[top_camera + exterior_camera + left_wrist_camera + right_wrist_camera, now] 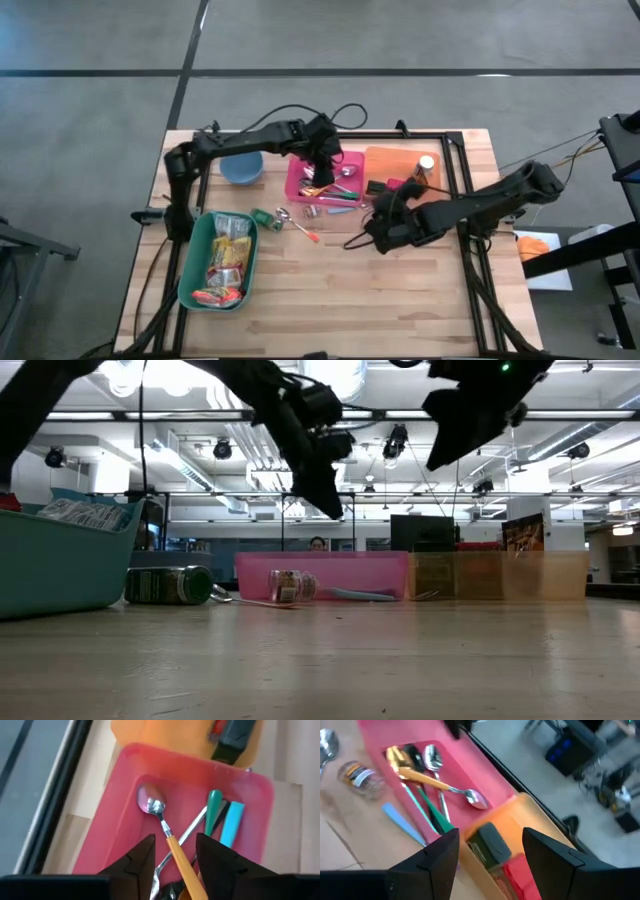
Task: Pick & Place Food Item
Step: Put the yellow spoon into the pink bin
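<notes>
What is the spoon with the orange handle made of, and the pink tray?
The spoon looks like shiny metal at the bowl, which glints and mirrors light, with a smooth orange handle, probably plastic. The pink tray looks like matte molded plastic: even colour, rounded corners, soft sheen.

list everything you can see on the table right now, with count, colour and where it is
table: 1, light wood, under everything
teal bin: 1, left front, full of food packets
packets: several, mixed colours, in the teal bin
blue bowl: 1, behind the teal bin
green can: 1, lying on its side beside the teal bin
pink tray: 1, centre back
cutlery: several pieces, orange, green and steel handles, in the pink tray
orange tray: 1, right of the pink tray, holds dark items and a bottle
small jar: 1, clear, lying in front of the pink tray
loose spoon: 1, orange handle, between can and jar
left end effector: 1, dark, open over the pink tray
right end effector: 1, dark, open by the orange tray
</notes>
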Available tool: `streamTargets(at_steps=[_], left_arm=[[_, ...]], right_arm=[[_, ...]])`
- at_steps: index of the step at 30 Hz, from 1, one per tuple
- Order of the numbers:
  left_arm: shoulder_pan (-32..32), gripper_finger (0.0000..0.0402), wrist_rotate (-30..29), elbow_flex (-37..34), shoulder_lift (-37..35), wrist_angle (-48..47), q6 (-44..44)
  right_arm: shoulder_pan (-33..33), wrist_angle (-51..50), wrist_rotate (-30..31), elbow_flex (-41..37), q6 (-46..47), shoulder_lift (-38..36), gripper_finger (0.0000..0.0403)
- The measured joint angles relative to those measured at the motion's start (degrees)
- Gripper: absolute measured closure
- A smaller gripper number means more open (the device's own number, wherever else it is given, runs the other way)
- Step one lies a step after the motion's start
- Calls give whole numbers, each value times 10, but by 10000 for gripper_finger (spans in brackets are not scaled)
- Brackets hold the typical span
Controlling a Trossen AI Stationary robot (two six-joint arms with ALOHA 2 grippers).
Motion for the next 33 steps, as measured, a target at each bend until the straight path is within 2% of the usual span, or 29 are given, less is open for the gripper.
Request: streamTargets(at_steps=[4,15,29,33], left_arm=[[0,257,-6,10,33,8,-23],[0,257,-3,18,96,16,-86],[-2,257,-1,19,139,-17,-96],[-11,259,-28,19,141,-14,-82]], right_arm=[[13,-33,-1,-5,53,-39,186],[48,-34,-5,-38,90,-101,186],[48,-35,-5,-40,84,-100,186],[48,-33,-5,-40,85,-100,186]])
